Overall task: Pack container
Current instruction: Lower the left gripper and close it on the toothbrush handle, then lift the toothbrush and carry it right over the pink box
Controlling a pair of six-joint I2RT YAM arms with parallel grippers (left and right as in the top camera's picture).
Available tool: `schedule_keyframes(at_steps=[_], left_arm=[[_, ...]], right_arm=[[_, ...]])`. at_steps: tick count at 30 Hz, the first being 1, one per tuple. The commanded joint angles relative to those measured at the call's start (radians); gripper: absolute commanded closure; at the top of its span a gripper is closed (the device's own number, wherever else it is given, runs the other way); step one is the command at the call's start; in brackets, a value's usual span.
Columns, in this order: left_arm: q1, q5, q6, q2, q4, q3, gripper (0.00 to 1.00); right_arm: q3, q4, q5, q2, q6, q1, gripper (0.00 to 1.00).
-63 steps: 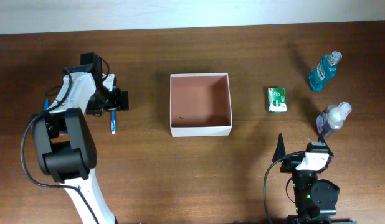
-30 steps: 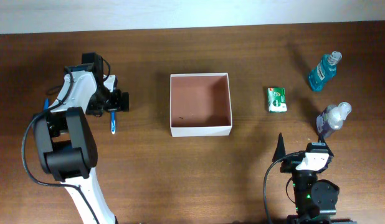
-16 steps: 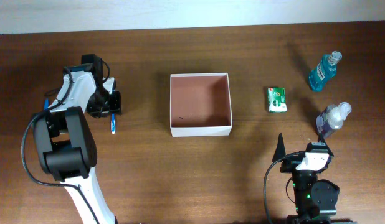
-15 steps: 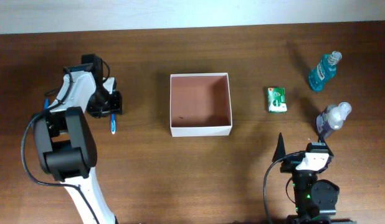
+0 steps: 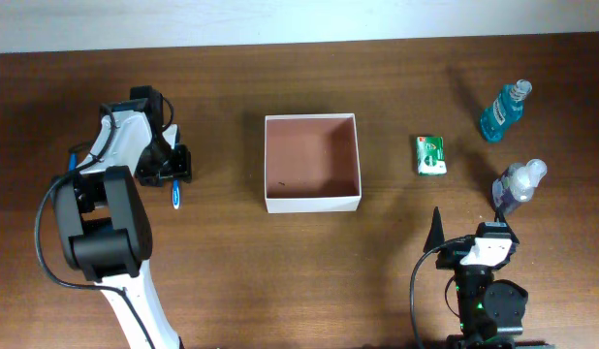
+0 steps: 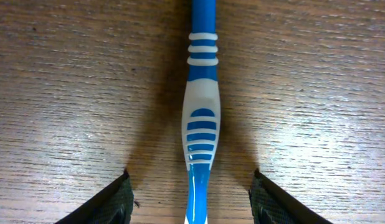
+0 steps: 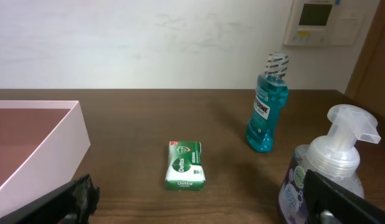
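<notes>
Container [image 5: 319, 155] sits mid-table: a square, shallow, open-topped box with thin white walls and a matte reddish-brown floor with nothing in it. It rests flat on the dark wood-grain table [image 5: 280, 271].

Your left gripper [image 6: 192, 202] is well off to the container's left, pointed down at a blue-and-white toothbrush [image 6: 202, 112]. Its dark fingers [image 6: 114, 202] are spread apart, one on each side of the ribbed grip of the handle, with bare wood showing on both sides. They have hold of nothing.

Your right gripper [image 7: 202, 196] is raised at the near edge, to the container's right. Its fingers [image 7: 74, 199] are parted wide and grip nothing. From that wrist camera the container's white wall runs along the left side, just beyond the left finger.

Between the container and the bottles lies a small green soap packet [image 5: 431, 155], flat. Farther right stand a clear blue mouthwash bottle [image 5: 501, 111] and a pump bottle [image 5: 518, 184] with a white head, which is the one nearest the right gripper.
</notes>
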Motion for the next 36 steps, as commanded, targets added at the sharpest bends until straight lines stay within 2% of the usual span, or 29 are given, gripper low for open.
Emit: schedule_keyframes(at_steps=[1,6,8,12,16,17,18,24,28,36], left_arm=[[0.001,-0.012,-0.021,0.069,-0.005,-0.031,0.39],[0.001,-0.012,-0.021,0.069,-0.004,-0.031,0.4],[0.001,-0.012,-0.021,0.069,-0.005,-0.031,0.46],[0.001,-0.012,-0.021,0.069,-0.005,-0.031,0.61],[0.001,-0.012,-0.021,0.069,-0.005,-0.031,0.82],[0.001,-0.012,-0.021,0.069,-0.005,-0.031,0.91],[0.001,-0.012,-0.021,0.069,-0.005,-0.031,0.93],[0.001,-0.012,-0.021,0.069,-0.024,-0.01,0.99],[0.001,-0.012,-0.021,0.069,-0.075,0.05,0.99],[-0.007,0.0,-0.02,0.069,-0.282,0.301,0.99]], right_arm=[[-0.005,-0.008,0.002,-0.007,0.001,0.008,0.02],[-0.005,-0.008,0.002,-0.007,0.001,0.008,0.01],[-0.005,-0.007,0.002,-0.007,0.001,0.008,0.02],[-0.005,-0.008,0.002,-0.007,0.001,0.008,0.01],[-0.005,-0.008,0.002,-0.007,0.001,0.008,0.02],[-0.005,-0.008,0.002,-0.007,0.001,0.008,0.02],[-0.005,-0.007,0.002,-0.007,0.001,0.008,0.02],[-0.005,-0.008,0.002,-0.007,0.001,0.008,0.02],[-0.005,-0.008,0.002,-0.007,0.001,0.008,0.02],[-0.005,-0.008,0.002,-0.007,0.001,0.008,0.02]])
